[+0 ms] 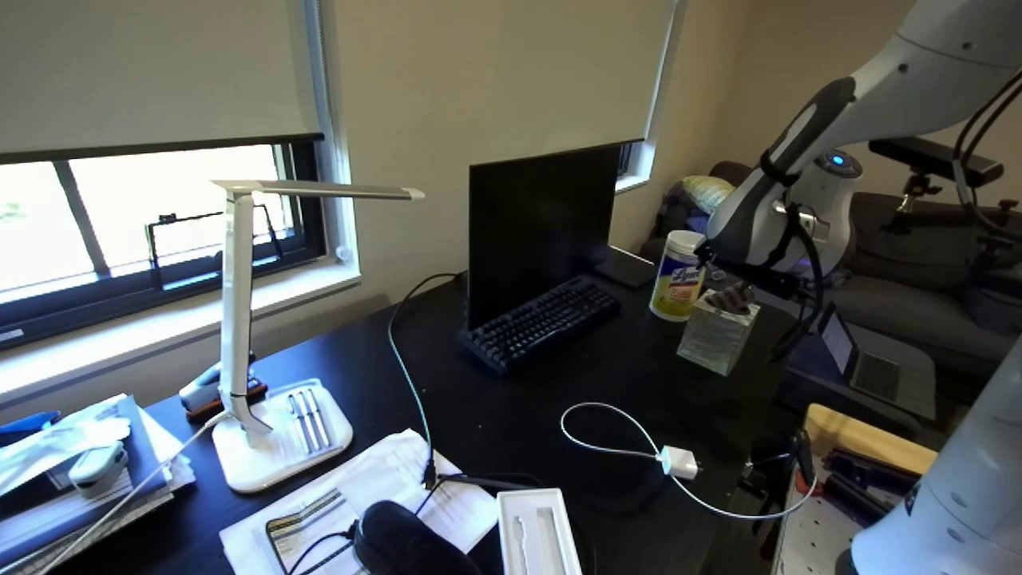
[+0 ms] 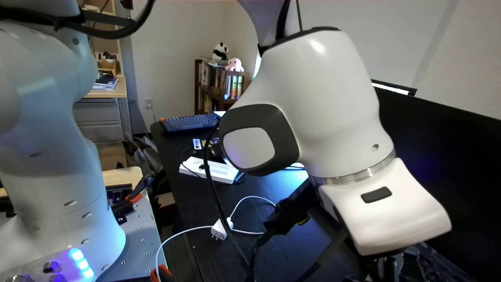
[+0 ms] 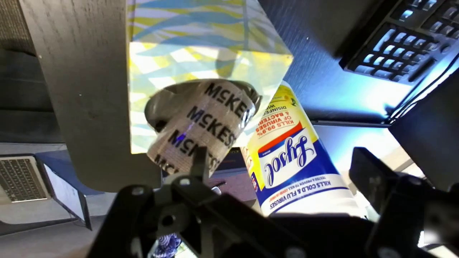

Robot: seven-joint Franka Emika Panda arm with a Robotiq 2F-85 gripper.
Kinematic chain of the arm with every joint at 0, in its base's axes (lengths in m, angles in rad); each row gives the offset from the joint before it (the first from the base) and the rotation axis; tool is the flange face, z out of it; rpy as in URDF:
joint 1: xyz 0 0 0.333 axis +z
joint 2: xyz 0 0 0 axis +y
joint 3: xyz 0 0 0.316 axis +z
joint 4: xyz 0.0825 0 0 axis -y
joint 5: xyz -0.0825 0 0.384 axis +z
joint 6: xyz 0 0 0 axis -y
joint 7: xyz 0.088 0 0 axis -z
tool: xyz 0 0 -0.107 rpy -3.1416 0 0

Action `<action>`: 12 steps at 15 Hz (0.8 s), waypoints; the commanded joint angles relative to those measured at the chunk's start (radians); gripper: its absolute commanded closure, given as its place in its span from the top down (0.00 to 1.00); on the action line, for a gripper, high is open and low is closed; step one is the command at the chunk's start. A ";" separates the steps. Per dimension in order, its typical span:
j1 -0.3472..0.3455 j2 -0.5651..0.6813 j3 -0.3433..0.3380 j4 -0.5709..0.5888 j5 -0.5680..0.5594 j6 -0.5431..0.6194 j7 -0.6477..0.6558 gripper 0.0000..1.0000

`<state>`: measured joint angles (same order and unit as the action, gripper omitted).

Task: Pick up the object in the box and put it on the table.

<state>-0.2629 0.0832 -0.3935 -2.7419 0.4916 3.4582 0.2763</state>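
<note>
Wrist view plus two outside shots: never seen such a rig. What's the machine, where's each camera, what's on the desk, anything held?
It's one robot arm ending in a two-fingered gripper. Two pictures are shot from outside; the wrist view is shot from the arm itself. On the black desk are a monitor, keyboard, lamp, charger, wipes tub and small patterned box. A printed roll pokes out of the box. The fingers stand apart and nothing seems held; in the wrist view one fingertip overlaps the roll, but contact is unclear.

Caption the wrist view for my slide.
Open hand by a McKesson-printed roll protruding from a tissue box, Lysol canister alongside.
</note>
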 commanded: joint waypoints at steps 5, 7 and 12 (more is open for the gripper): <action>0.072 -0.036 -0.056 0.010 0.231 0.000 0.004 1.00; 0.090 -0.010 -0.072 0.029 0.283 0.000 0.002 1.00; 0.138 0.051 -0.105 0.031 0.361 -0.001 0.031 1.00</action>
<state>-0.1672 0.0861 -0.4747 -2.7260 0.7933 3.4574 0.2845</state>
